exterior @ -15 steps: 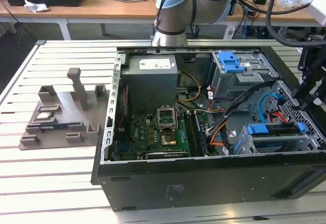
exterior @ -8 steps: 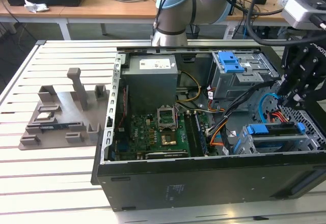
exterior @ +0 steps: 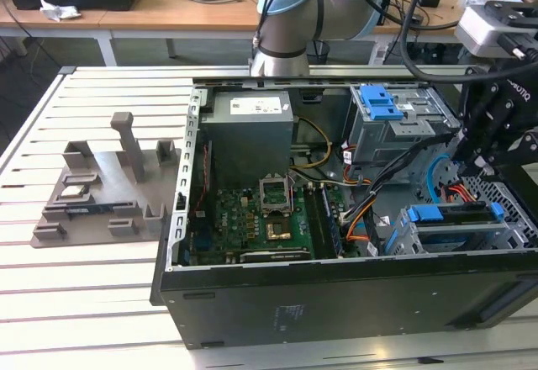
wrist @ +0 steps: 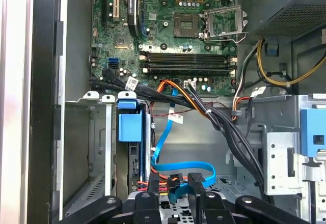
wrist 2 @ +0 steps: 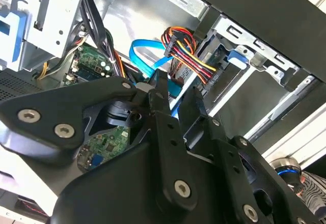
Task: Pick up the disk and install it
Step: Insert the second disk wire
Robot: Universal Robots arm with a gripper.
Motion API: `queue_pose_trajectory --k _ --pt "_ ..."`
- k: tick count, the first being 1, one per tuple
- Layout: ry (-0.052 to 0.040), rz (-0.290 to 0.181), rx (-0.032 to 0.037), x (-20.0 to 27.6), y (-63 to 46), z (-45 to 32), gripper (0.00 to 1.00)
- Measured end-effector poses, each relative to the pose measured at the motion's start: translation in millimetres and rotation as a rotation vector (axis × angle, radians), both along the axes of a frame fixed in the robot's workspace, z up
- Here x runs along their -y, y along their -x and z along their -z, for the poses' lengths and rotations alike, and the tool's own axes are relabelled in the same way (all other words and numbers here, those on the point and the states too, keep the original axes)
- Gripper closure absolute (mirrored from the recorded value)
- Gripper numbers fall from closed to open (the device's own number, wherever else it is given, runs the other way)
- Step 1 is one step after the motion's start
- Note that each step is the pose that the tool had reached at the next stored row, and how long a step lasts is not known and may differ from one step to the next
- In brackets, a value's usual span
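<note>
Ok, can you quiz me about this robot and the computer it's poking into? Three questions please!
1. True or false: the gripper is clamped on the grey power-supply box.
2. Pick one: what colour is the flat cable looping just beyond the gripper's fingertips in the first wrist view? A red, B blue, C green.
3. Fill in: in the exterior view, the gripper hangs over the part of the computer case on the exterior view's ____ side.

Key: 1 false, its fingers are apart and hold nothing; 2 B; 3 right.
</note>
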State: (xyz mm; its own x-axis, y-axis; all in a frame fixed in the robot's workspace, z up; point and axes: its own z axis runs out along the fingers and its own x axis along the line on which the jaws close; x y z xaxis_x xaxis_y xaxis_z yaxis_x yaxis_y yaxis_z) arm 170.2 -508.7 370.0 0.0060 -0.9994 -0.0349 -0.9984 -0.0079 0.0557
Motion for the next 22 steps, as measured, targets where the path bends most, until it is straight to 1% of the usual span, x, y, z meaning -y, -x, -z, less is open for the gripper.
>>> queue_pose_trajectory --k 2,3,4,6,7,8,11,12,14,15,16,22 --pt "-0.0001 0.000 0.0000 0.0 0.0 0.1 0.78" --pt "-0.0001 0.000 0.0000 0.0 0.0 0.1 0.78" --pt "-0.0001 0.000 0.0000 0.0 0.0 0.1 0.84" --pt "-0.0002 0.000 0.0000 0.2 0.0 0.2 0.84" --pt "-0.0006 0.000 0.0000 1.0 0.1 0.4 0.84" --pt "-0.0002 0.000 0.0001 5.2 1.2 0.5 0.84" --pt "-0.0003 -0.001 0.0000 14.9 6.8 4.3 0.84" --pt "0.0000 -0.002 0.0001 17.3 7.0 6.7 0.84" --pt "0.0004 -0.002 0.0001 19.8 7.0 9.3 0.84" --pt "0.0008 -0.002 0.0000 22.8 7.1 10.5 0.84" --pt "0.0009 -0.002 0.0001 24.7 7.1 11.2 0.84" --pt "0.0015 -0.003 0.0001 28.2 7.1 15.0 0.84"
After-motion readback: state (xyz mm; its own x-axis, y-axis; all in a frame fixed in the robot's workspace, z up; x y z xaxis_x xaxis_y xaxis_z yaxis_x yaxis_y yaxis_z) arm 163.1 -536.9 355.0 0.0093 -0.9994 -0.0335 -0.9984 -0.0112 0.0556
